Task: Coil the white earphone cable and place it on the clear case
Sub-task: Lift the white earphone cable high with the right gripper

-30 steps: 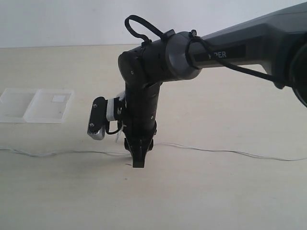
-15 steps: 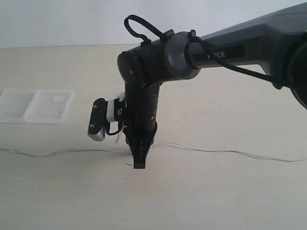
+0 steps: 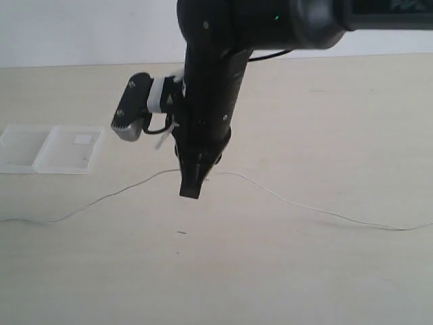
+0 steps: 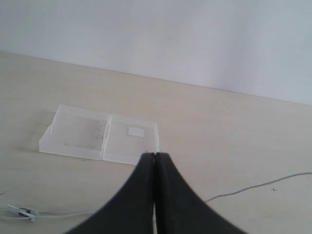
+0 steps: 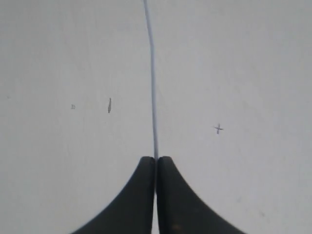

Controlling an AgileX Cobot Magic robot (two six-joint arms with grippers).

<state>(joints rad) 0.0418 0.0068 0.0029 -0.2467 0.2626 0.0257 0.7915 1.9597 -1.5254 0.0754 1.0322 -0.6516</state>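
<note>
Beige table spread across the front, with a small dark mark on it. Just past that mark hung the right hand, black and pointing down, with its tip up off the table. Its two fingers were pressed tight together on the white earphone cable, and the thin wire ran straight out from between the tips. The cable went up to the hand like a little hill and came down again on both sides. One side ran far off to the left along the table, and the other ran far off to the right. A small grey and white camera stuck out from the side of the arm above the hand. The left hand was shut too, its black fingers touching each other. Its own camera saw a small white end piece of the cable lying on the table. Farther back on the left sat the clear case, two flat halves joined side by side, with a small white label on the right half. The case was well apart from the cable. Behind everything stood a plain pale wall.
</note>
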